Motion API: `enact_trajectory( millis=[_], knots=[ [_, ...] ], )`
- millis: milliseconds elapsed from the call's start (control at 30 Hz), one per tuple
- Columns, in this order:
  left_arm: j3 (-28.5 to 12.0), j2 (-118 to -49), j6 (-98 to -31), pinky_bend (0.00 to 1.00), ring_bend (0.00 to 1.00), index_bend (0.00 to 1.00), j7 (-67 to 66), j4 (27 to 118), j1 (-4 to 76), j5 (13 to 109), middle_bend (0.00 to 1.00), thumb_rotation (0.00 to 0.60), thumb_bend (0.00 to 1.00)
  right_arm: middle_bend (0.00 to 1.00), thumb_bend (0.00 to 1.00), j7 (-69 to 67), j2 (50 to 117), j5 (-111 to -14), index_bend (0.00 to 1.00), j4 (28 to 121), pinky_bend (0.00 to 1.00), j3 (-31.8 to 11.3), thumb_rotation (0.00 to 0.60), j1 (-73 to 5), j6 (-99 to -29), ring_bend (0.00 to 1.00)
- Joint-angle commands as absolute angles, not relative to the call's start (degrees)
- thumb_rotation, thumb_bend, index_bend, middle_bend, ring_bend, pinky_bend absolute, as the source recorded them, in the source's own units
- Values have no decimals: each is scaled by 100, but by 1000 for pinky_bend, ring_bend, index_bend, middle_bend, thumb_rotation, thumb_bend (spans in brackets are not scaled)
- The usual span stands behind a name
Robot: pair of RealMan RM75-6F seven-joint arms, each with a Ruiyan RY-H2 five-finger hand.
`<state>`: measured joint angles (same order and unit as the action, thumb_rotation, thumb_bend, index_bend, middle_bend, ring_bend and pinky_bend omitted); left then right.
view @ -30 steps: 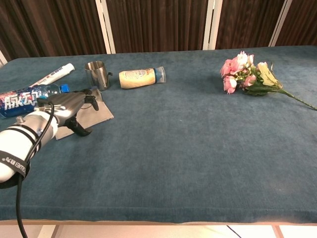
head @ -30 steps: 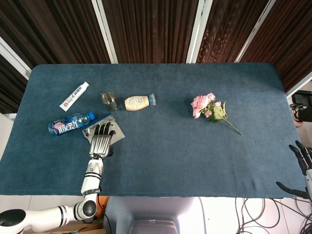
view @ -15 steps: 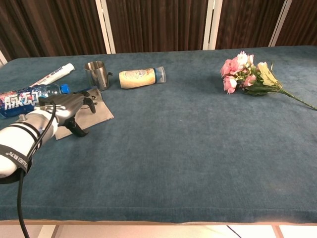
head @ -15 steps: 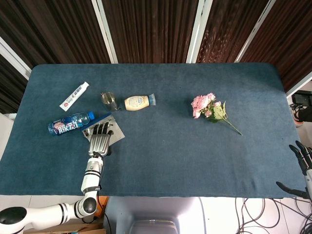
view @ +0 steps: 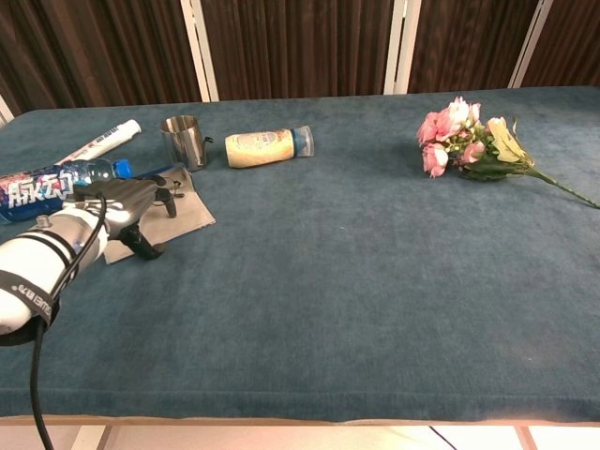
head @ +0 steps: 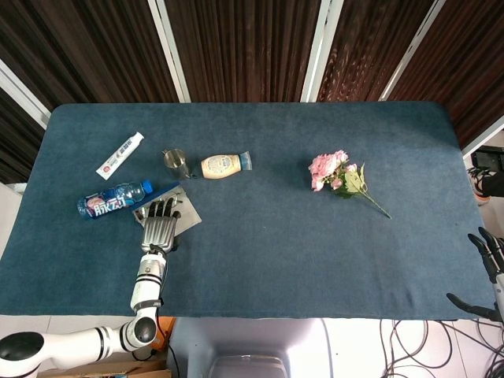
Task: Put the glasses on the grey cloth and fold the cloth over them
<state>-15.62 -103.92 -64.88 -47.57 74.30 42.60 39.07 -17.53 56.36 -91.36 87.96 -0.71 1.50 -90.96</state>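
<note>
Nearest the cameras, the left hand [head: 161, 227] sits at the lower left of the head view, palm down over the flat grey square cloth [head: 186, 214]. In the chest view the same left hand [view: 122, 208] lies low over the cloth's near-left part [view: 187, 214], its dark fingers [view: 159, 195] pointing away from the robot and its thumb angled down at the near edge. Whether it holds anything cannot be told: the fingers look loosely extended, not clamped, but the palm hides what is beneath.

The glasses, the task's own item, are not plainly visible in either view. Dark shapes at the fingertips may be frame parts or the fingers themselves; this cannot be settled. Judged from this, the glasses are under or just ahead of the left hand, on the cloth.

The right hand [head: 487, 268] hangs at the lower right edge of the head view, off the table, fingers spread and holding nothing. The chest view does not show it. The left hand is far nearer the cloth, so the fold falls to it; the free right-hand edge of the cloth lies to the right of the fingers.

Further back on the blue felt-covered table [head: 268, 260]: a clear plastic water bottle [head: 113, 199] just left of the cloth, a small steel cup [view: 182, 140], a cream squeeze bottle [view: 266, 146], a white toothpaste tube [head: 120, 155], and a pink flower bouquet [view: 469, 139] well apart at the right.
</note>
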Motion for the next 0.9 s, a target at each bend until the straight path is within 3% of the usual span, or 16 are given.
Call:
enact_trajectory(
  millis=[33,467,900],
  knots=[
    [-1559,-10348,-6486,18,0,299,-4874,7467,4295,3807,0,600,321,0,132,-1754,5636,-9132,0,8797,0,-72,600,150,-9096,0],
    [-1493,-10242,-6561,23,0,371,-5497,7592,4461,3272,6,600,326,0,132,-1742,5638,-9143,0,8797,0,-62,600,149,-9095,0],
    [-1411,-10407,-6795,27,0,494,-5344,7234,4502,3559,67,600,590,0,132,-1786,5626,-9161,0,8792,0,-51,600,158,-9117,0]
  ],
)
